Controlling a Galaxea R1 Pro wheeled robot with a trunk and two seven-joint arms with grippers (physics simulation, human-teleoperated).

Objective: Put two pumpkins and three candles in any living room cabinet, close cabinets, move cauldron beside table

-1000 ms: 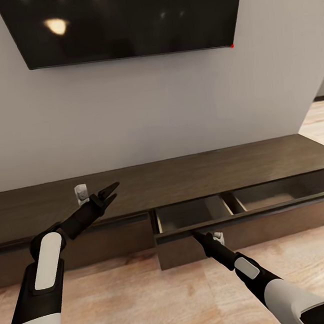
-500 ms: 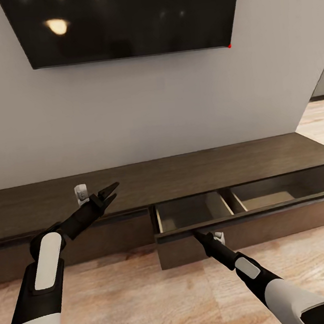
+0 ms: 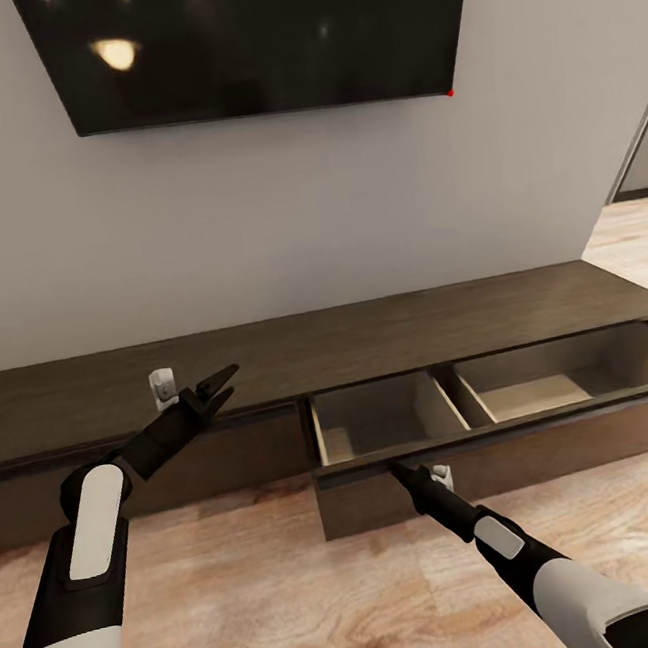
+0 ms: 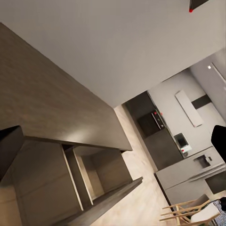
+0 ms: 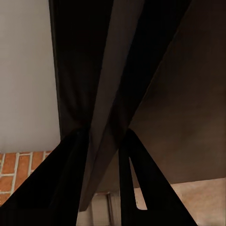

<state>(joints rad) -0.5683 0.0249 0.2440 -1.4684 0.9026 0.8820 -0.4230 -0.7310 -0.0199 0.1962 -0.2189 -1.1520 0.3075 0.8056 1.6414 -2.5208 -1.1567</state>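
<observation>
Cabinet (image 3: 385, 332): long, low dark-brown TV unit running along the wall under a wall-mounted television (image 3: 251, 40), long axis left-to-right across the head view. Its right drawer (image 3: 494, 405) stands pulled out toward the robot, showing a pale wood interior split by a divider into two compartments; both look bare, with no pumpkin or candle visible in them. The left drawer front (image 3: 179, 466) sits flush, shut. Key relation: the open drawer's front edge lies directly ahead of the right gripper (image 3: 399, 473), whose tips are at the top lip of that front, near its left end. In the right wrist view the two dark fingers (image 5: 70, 183) straddle the thin dark edge of the drawer front (image 5: 110, 94), closed down on it, so I read this gripper as pinching the lip. The drawer travels toward and away from the robot, square to the cabinet's long axis, so any further pull or push goes along the right forearm's line. The right arm is plainly the nearer one. The left gripper (image 3: 218, 384) hangs over the cabinet top, left of the open drawer, jaws wide open and holding nothing; its wrist view looks down on the open compartments (image 4: 70, 188) and, beyond the cabinet's end, into a kitchen area. Judgement: the drawer-opening step looks nearly complete; loading has not begun.
</observation>
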